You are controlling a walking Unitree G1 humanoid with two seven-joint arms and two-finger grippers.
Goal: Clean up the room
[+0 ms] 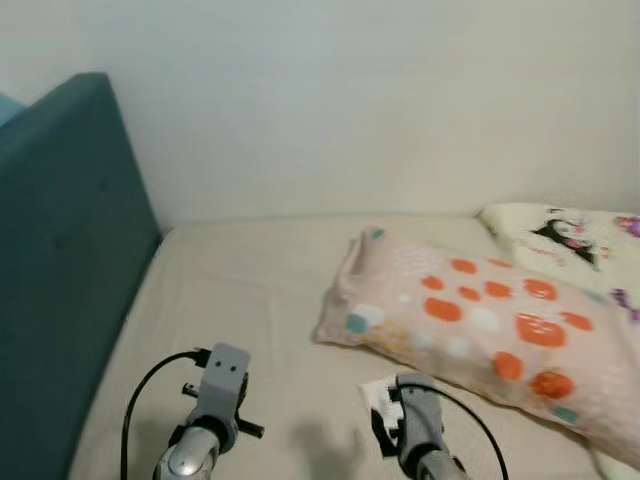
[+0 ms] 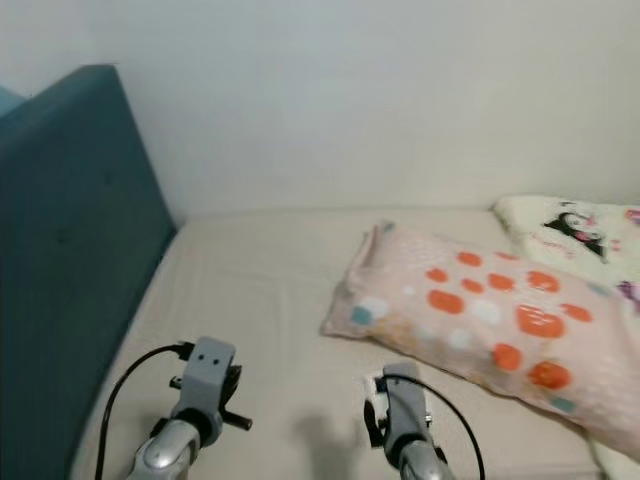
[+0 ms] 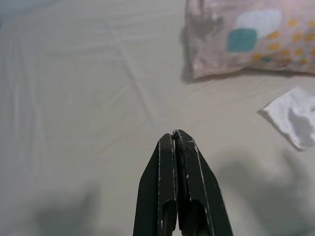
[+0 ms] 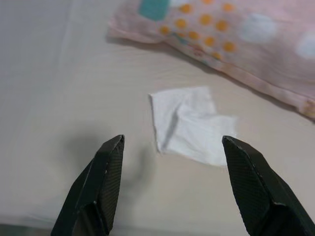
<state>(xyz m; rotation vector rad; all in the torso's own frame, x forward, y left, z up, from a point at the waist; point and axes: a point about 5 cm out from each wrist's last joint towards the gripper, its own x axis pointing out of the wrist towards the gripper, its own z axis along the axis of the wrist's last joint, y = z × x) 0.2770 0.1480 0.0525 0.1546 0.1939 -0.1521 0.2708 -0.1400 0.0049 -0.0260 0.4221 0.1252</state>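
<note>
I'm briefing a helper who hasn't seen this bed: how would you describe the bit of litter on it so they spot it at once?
Start at the bed with the teal headboard, then find the pink pillow with orange dots. Just off its near edge, on the bare sheet, lies a crumpled white tissue, just beyond the open right gripper's fingers. It is plain white, small and flat, unlike the patterned pillow and blanket.

A tissue [image 4: 189, 125] is found lying on the bed [image 1: 250, 290], just beyond the spread fingers [image 4: 101, 191] of the right gripper [image 4: 172, 189]. Past the tissue, farther from those fingers, a pillow [image 1: 470, 325] lies on the bed (a patterned blanket lies behind it and to its right). The closed fingers [image 3: 179, 191] of the left gripper [image 3: 176, 135] are held over the sheet, with the tissue off to their right. A headboard [image 1: 60, 270] stands left of both grippers.
</note>
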